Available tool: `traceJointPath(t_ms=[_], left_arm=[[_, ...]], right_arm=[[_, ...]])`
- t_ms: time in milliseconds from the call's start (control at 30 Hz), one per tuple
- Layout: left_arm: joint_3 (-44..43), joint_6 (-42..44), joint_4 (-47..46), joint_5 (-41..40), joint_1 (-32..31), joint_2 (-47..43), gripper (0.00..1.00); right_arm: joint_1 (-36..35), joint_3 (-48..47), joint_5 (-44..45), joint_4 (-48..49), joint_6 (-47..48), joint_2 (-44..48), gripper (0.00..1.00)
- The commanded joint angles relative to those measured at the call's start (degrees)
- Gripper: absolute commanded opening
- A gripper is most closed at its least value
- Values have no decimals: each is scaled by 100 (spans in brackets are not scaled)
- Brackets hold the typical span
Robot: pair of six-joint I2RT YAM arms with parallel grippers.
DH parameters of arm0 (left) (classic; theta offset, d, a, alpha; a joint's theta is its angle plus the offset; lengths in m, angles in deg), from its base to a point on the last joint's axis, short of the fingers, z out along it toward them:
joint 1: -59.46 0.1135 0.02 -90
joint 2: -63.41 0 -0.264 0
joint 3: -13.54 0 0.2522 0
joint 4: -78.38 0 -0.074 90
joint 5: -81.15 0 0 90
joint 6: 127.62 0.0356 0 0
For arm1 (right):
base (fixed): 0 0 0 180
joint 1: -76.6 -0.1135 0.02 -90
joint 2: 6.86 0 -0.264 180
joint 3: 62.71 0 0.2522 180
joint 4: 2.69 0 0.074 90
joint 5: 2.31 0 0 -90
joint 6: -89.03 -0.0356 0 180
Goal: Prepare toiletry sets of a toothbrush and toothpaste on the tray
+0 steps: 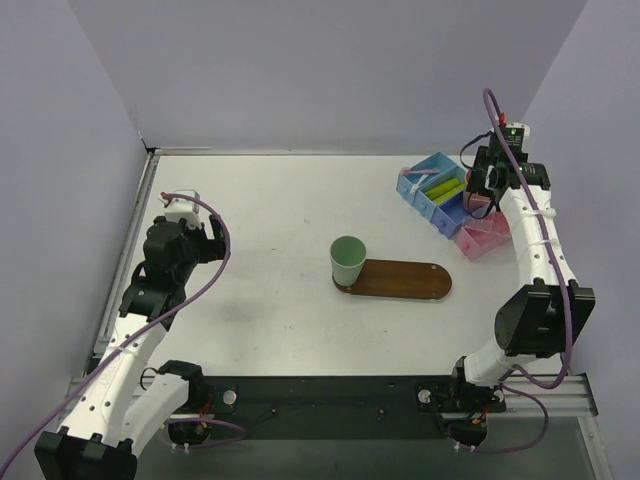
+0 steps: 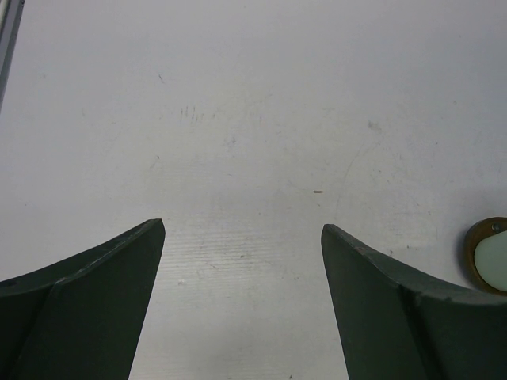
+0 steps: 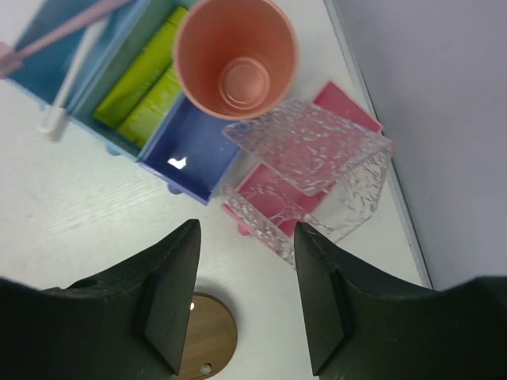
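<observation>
My right gripper point(image 3: 247, 229), fingers partly open and empty, hangs just short of a clear crinkled box point(image 3: 317, 158). Beyond it, the blue compartment bin point(image 3: 190, 158) holds the lime-green toothpaste tubes point(image 3: 146, 79), with a white toothbrush point(image 3: 70, 85) alongside. The tray point(image 1: 400, 280) lies toward mid-table and bears a mint-green cup point(image 1: 347, 260). My left gripper point(image 2: 242, 228) gapes wide over the white table point(image 2: 238, 119).

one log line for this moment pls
left gripper open, over table | right gripper partly open, empty, near blue bin | toothpaste in bin | tray holds only mint cup | no set placed yet
</observation>
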Motion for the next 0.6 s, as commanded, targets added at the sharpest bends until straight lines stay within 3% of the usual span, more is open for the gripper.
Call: traceJointPath(t_ms=[0,200,567], left_arm=[[-9,37,-232,48,-16,-20,91],[-26,64,-197,-40,-165,85,91],[-9,73,-232,-40,-209,191,91]], right_arm=[[169,445,325,418,236,248,47],[450,1112,62,567,439,187,47],[758,1368,-396,603,562,-34,44]])
